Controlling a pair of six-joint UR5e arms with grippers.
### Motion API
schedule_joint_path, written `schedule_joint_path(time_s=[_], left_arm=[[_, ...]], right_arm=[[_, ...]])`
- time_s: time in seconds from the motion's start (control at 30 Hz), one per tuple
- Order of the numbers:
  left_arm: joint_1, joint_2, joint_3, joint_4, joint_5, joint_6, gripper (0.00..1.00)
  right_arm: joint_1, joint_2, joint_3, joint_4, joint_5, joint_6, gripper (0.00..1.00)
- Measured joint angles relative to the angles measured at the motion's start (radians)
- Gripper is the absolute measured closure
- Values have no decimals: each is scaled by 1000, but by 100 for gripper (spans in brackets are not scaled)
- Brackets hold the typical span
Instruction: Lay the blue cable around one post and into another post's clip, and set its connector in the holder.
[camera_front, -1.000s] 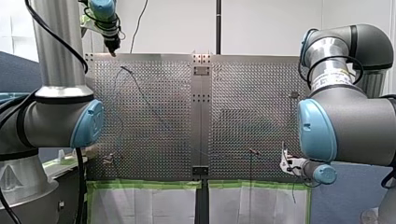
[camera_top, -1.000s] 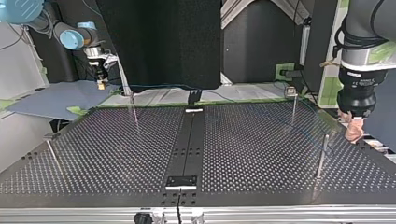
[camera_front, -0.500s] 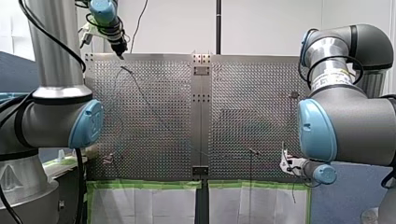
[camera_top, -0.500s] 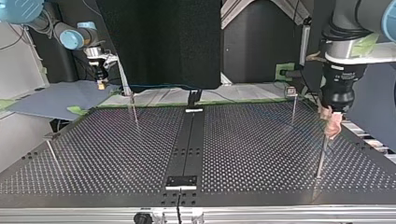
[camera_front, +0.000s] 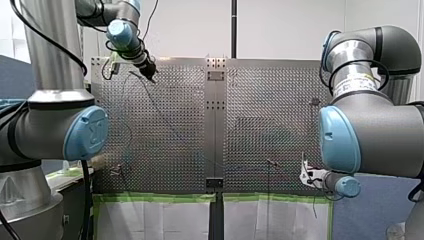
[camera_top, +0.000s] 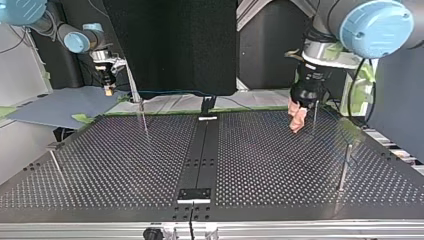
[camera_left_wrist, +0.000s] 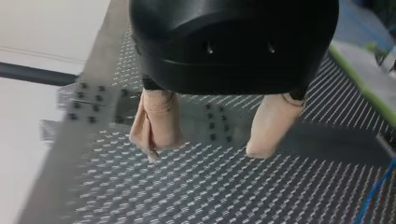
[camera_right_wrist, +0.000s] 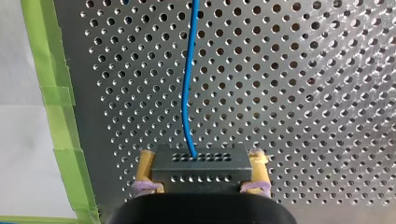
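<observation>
Blue cable (camera_right_wrist: 188, 93) leaves the black connector (camera_right_wrist: 200, 167) and runs straight ahead of the right jaws over the perforated bench (camera_top: 260, 165). Right jaws: narrow, yellow pads (camera_right_wrist: 145, 169) clamped on the connector's two ends. Left jaws: wide, beige fingers (camera_left_wrist: 158, 122) apart, nothing between them. A bit of blue cable shows off to one side of them, well apart, low over the bench. In the top view the left jaws hang just beside a thin post (camera_top: 314, 117), tips well above the bench.

Risks, judged: left jaws this near the post could knock or bend it on a next sweep. Cable is thin and lies outside the open fingers, so a close could catch nothing. Right jaws grip the connector by its ends only, so a tug on the cable from the far side could twist it in the pads or drag it out. Slack could slide off the post before clipping.

Containers: holder not filled, since the connector sits in the right jaws. Which fitting is the holder, cannot tell. Post clip: too small to see whether cable is in it.
</observation>
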Motion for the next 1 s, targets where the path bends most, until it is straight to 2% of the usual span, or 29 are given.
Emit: schedule_joint_path(time_s=[0.17, 0.77, 0.87, 1.0], left_arm=[[-43, -43, -44, 43, -37, -43, 0], [-225, -225, -216, 225, -215, -225, 0], [-255, -255, -224, 255, -226, -255, 0], [-295, -294, -226, 295, -214, -295, 0]], right_arm=[[0, 0, 0, 0, 0, -1, 100], [-4, -1, 0, 0, 0, -4, 100], [-4, -1, 0, 0, 0, -5, 100], [-4, -1, -1, 0, 0, -5, 100]])
